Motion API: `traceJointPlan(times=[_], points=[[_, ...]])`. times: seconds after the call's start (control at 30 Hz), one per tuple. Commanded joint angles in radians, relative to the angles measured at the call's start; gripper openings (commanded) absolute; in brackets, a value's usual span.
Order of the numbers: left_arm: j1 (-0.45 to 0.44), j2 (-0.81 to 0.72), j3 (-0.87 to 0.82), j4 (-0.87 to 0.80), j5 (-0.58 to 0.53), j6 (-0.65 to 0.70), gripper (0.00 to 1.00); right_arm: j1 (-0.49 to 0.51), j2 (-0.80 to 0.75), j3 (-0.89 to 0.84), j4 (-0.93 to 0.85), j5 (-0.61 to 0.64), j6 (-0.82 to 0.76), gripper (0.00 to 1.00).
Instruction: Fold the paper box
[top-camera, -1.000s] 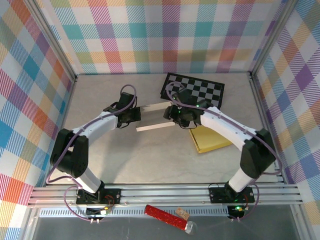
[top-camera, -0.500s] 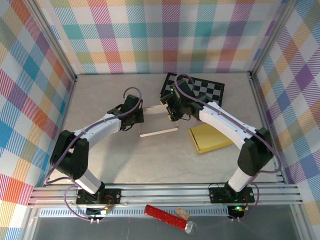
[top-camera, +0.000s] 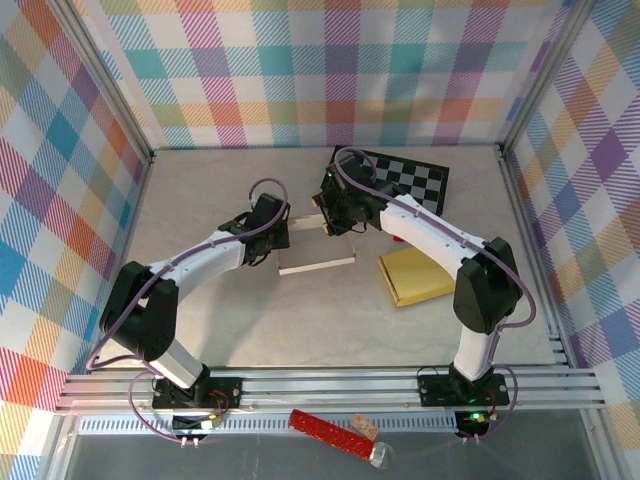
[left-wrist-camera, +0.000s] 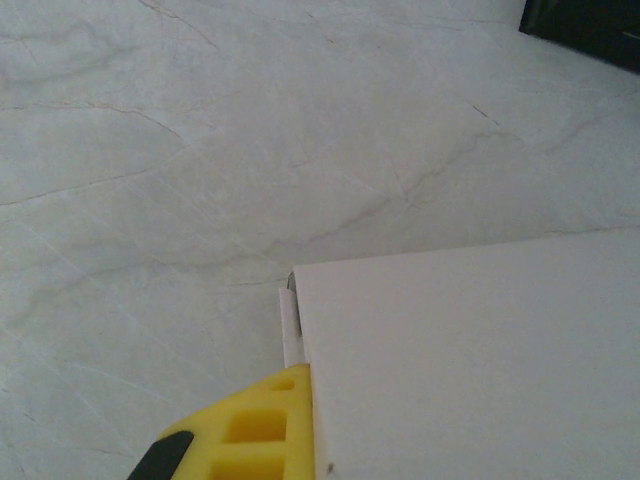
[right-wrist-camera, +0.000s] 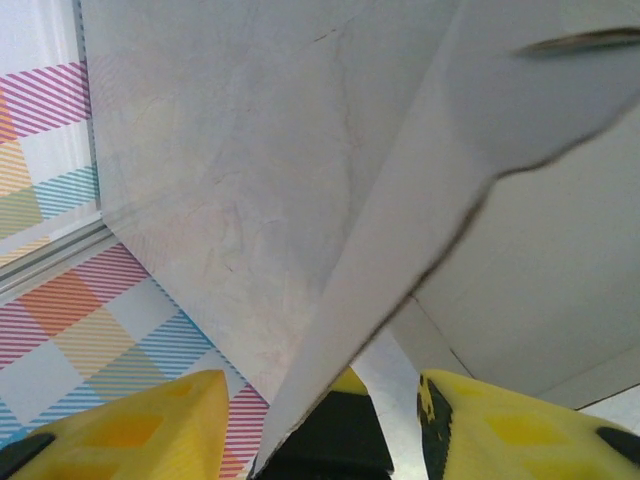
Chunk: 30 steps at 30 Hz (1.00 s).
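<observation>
The paper box is only partly folded (most flaps seem left). The left gripper clamps its edge. The right gripper straddles a flap, fingers apart.

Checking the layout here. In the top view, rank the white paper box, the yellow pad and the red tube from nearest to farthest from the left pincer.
1. white paper box: at the left pincer, mid-scene.
2. yellow pad: off to the right.
3. red tube: farthest, at the bottom of the view.
</observation>
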Motion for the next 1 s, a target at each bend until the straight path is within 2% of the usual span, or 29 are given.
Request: traceJointPlan(times=[0.0,0.1,0.3,0.4,0.47,0.63,0.77,0.97], points=[[-0.014,-0.012,-0.007,-0.018,-0.013,-0.003,0.0,0.0,0.023,0.028,-0.001,-0.013,0.015,0.5],[-0.014,-0.014,-0.003,-0.019,-0.017,0.002,0.0,-0.003,0.041,0.052,-0.008,-0.019,0.005,0.45],[-0.015,-0.021,-0.008,-0.021,-0.023,0.001,0.0,-0.008,0.066,0.057,-0.044,-0.057,0.023,0.25],[-0.017,-0.032,-0.012,-0.025,-0.025,0.0,0.0,-0.01,0.058,0.042,-0.053,-0.063,0.031,0.21],[-0.017,-0.039,-0.012,-0.033,-0.024,-0.001,0.04,-0.009,0.05,0.03,-0.057,-0.063,0.035,0.19],[-0.018,-0.079,-0.015,-0.059,-0.008,-0.025,0.21,-0.009,0.031,-0.014,-0.04,-0.069,0.041,0.12],[-0.019,-0.13,-0.018,-0.097,0.024,-0.058,0.38,-0.009,0.023,-0.042,-0.031,-0.08,0.048,0.11],[-0.02,-0.246,-0.035,-0.17,0.113,-0.124,0.51,-0.008,0.022,-0.051,-0.03,-0.083,0.048,0.1]])
